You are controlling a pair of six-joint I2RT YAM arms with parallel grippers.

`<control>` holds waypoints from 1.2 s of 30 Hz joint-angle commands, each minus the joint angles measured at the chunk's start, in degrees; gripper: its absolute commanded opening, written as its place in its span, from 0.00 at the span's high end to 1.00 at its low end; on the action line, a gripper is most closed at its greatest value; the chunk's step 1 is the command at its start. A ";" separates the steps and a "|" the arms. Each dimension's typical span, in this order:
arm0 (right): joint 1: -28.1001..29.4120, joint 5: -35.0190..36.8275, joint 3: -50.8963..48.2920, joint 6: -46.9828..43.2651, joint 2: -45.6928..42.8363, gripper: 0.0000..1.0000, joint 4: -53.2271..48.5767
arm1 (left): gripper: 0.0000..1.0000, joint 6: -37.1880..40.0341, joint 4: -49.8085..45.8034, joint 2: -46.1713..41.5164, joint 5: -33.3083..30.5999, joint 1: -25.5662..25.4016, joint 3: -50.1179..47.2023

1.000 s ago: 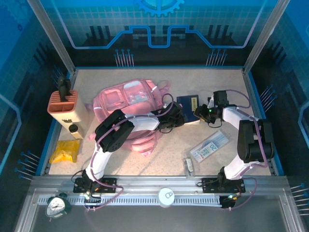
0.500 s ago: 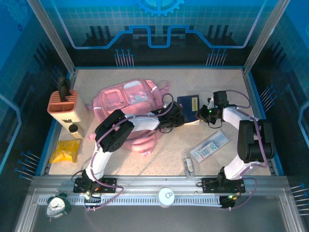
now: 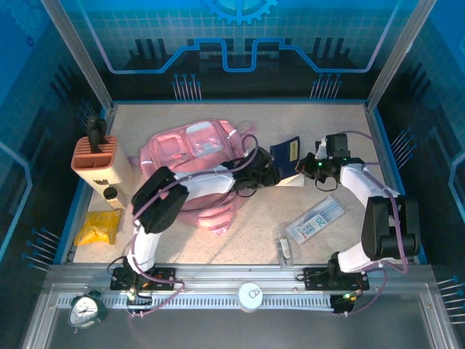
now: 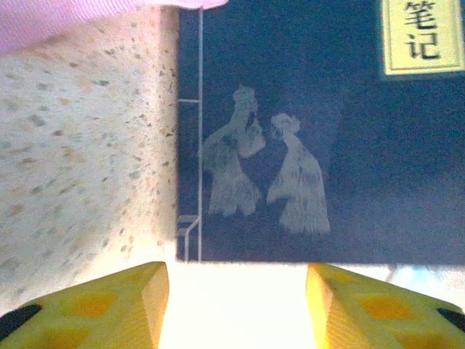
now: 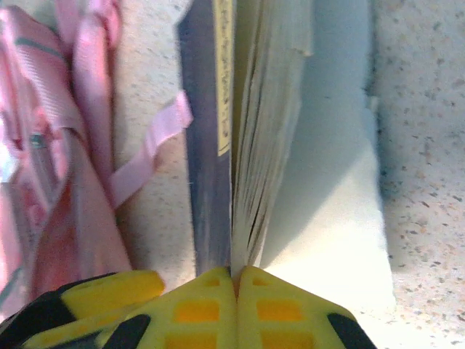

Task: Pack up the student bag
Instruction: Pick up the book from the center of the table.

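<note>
Top external view: one pink student bag [image 3: 190, 149] lies left of centre on the tabletop [image 3: 320, 120], bare room behind. One dark notebook [image 3: 285, 154] sits just beside its right edge; right jaws clamp its cover (raised edge-on), left jaws part-open, empty.

Dark blue notebook [image 3: 282, 156] tilts open, pen holder [image 3: 94, 156] well apart.

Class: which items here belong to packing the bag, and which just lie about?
In use: large soft pink fabric backpack; dark blue paper notebook; right claw pinching it.
Lying about: orange-and-cream pen holder box; yellow packet; clear ruler pack; green alarm clock.
</note>
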 commanded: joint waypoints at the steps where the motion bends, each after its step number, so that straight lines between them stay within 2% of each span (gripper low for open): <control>1: -0.38 -3.91 0.37 0.96 -4.70 1.00 -1.20 | 0.38 0.85 2.20 -11.13 -1.19 1.10 -4.73; 6: 0.89 -6.81 1.59 1.15 -10.77 1.00 -3.95 | 0.26 -0.46 5.29 -23.51 -0.81 2.36 -14.44; 11: 4.35 -8.69 4.56 0.57 -16.62 1.00 -8.01 | 0.18 -5.13 9.72 -34.01 0.37 4.57 -24.72; 17: 9.21 -12.55 7.95 2.02 -19.37 1.00 -9.68 | 0.10 -10.07 16.02 -41.61 2.29 9.47 -34.00; 22: 13.72 -16.23 10.90 4.19 -18.18 1.00 -8.06 | 0.03 -13.81 22.31 -42.79 5.25 14.11 -37.69; 25: 17.31 -17.49 11.64 6.77 -17.65 1.00 -4.98 | 0.01 -15.23 27.01 -41.88 2.85 14.77 -38.65; 31: 22.63 -19.94 12.05 10.66 -14.76 1.00 0.54 | 0.01 -22.18 38.18 -36.58 6.53 15.62 -38.91; 36: 24.49 -20.61 10.01 12.47 -14.10 1.00 4.49 | 0.04 -23.15 37.38 -37.36 4.91 15.58 -39.67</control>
